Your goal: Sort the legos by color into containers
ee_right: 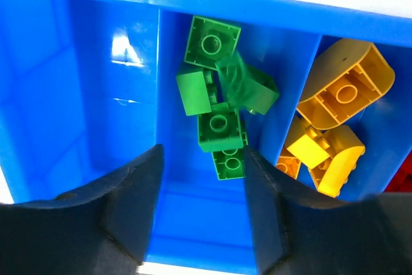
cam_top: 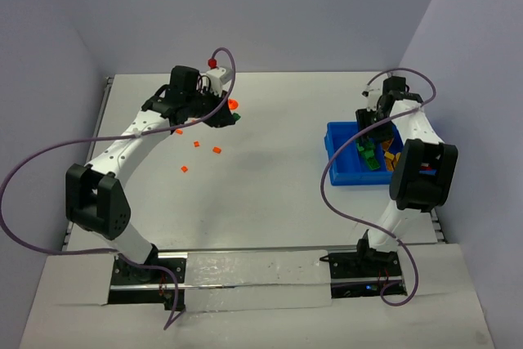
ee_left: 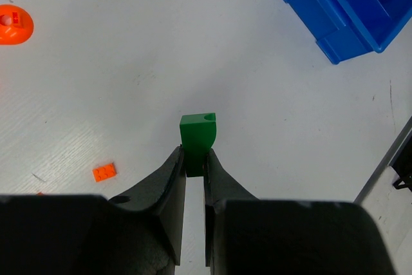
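Containers are the compartments of one blue bin (cam_top: pixel 335 153) at the 3 o'clock side of the table (cam_top: pixel 270 202). Right gripper (ee_right: pixel 203 152) hangs over the green compartment (ee_right: pixel 193 210), jaws spread and gripping nothing; green legos (ee_right: pixel 219 127) lie below, yellow ones (ee_right: pixel 344 88) at their 3 o'clock. Left gripper (ee_left: pixel 195 162), near 10 o'clock, pinches a green brick (ee_left: pixel 197 134) by its lower end only. So shallow a hold could let it twist loose in transit, or the arms may crowd the bin. Orange bricks (cam_top: pixel 217 150) lie loose.
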Controlling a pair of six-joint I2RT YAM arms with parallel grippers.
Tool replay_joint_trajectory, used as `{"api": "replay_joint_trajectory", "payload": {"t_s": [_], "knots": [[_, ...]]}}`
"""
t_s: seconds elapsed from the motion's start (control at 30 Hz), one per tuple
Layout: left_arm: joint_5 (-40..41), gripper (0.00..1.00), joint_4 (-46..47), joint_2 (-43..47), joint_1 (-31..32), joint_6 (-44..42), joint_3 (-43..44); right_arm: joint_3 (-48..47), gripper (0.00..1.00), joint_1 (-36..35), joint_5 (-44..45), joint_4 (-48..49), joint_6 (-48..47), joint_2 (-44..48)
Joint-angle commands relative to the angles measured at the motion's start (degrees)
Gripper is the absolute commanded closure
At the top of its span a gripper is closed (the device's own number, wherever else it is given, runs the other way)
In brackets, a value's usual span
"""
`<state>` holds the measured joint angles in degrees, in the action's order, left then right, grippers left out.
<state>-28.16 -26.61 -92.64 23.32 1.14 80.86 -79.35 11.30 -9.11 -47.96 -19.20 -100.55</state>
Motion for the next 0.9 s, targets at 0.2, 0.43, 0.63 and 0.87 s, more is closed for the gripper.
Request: {"api": "replay_joint_trajectory", "payload": {"t_s": [0.2,0.43,0.63,0.87], "knots": [[-6.2,1.0,2.3,4.2,1.7,-2.8,-4.2,-9.0,0.35,-0.9,-12.7,-7.8,2.7,7.2],[-3.7,1.0,9.4,12.8,9.9,-8.4,-13.4,-2.9,0.39,-13.0,-46.7,-6.8,10.5,12.3],[8.5,1.0,10.1,15.8,20.0,-15.0,-18.2,2.8,0.35,-25.8,-52.5,0.7,18.2,12.2],[9.6,1.0,10.1,15.6,23.2,-15.6,-18.8,1.8,0.36,-30.5,-55.4,0.4,18.2,8.5]]}}
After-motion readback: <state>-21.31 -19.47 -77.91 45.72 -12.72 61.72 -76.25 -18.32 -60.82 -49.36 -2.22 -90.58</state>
